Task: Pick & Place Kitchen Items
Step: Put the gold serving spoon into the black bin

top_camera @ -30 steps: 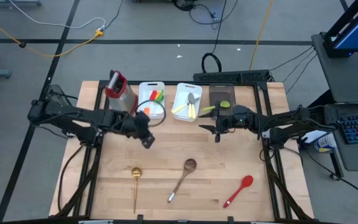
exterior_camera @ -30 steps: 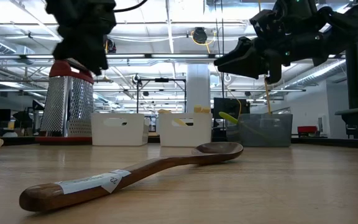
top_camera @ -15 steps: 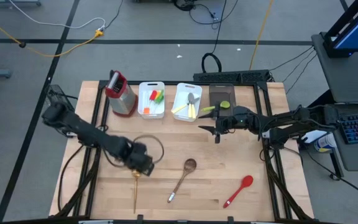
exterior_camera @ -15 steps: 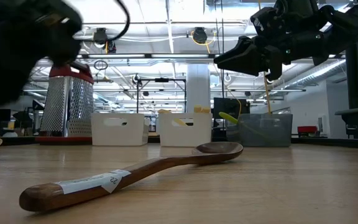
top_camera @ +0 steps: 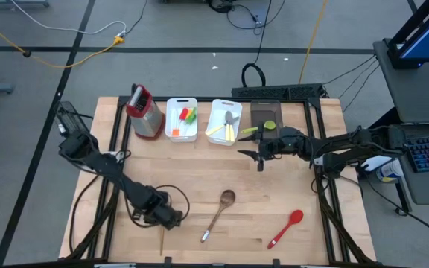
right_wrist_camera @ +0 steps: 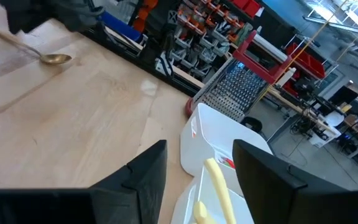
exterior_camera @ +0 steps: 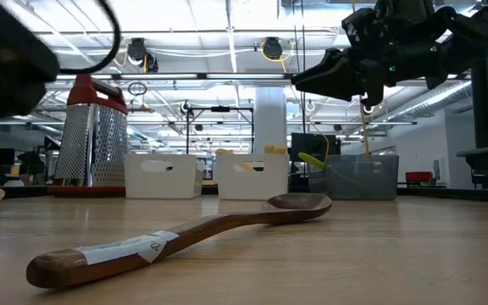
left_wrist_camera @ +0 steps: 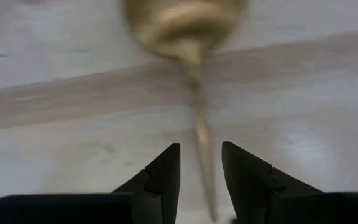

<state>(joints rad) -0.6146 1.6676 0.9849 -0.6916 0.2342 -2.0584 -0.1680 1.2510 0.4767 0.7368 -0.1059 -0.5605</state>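
Observation:
The gold ladle (left_wrist_camera: 180, 28) lies flat on the table at the near left; its handle (top_camera: 161, 240) points toward the near edge. My left gripper (left_wrist_camera: 201, 163) is open and low over it, one finger on either side of the handle, not touching it. In the high view my left gripper (top_camera: 170, 218) hides the ladle's bowl. The brown wooden spoon (top_camera: 218, 212) and the red spoon (top_camera: 285, 228) lie flat near the front. My right gripper (top_camera: 256, 157) is open and empty, in the air in front of the bins.
At the back stand a metal grater (top_camera: 144, 112), a white bin (top_camera: 182, 134) with red, green and yellow pieces, a white bin (top_camera: 226, 140) with cream-handled knives and a spoon, and a grey bin (top_camera: 264, 110) with a green piece. Bare wood lies between bins and spoons.
My left gripper has swung from in front of the grater and bins toward the table's near edge and gone down to the gold ladle, ending with its open fingers astride the handle. The ladle and spoons have stayed in place.

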